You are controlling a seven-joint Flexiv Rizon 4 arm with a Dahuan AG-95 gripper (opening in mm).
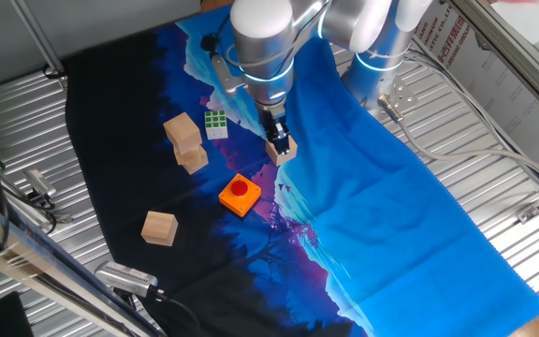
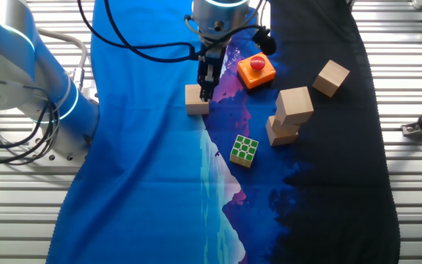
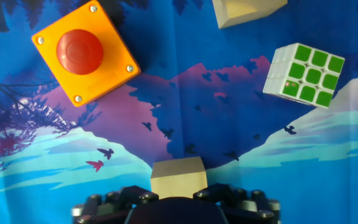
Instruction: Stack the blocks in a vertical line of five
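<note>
Right now the gripper (image 2: 205, 89) is down at cloth level, its fingers closed around one wooden block (image 2: 196, 100), and that block sits low on the blue part of the cloth (image 2: 145, 147); whether it rests on the fabric or hangs just above it, I cannot tell. The hand view shows the same block tucked between the finger bases at the bottom edge.

Just beside the claw lies the orange button box (image 2: 256, 71), near but apart. Further out stands the puzzle cube (image 2: 244, 150), green and white. Beyond that, a two-block stack (image 2: 288, 117) stands on the dark cloth, the upper cube twisted and overhanging the lower one. A loose block (image 2: 332, 78) lies further out still, well apart from the claw.

So the step in hand looks like the pick: block gripped, stack waiting at two. The next move calls for a lift clear of the button box, a carry across to the stack, and a careful square placement, because that crooked top cube offers a poor landing.
</note>
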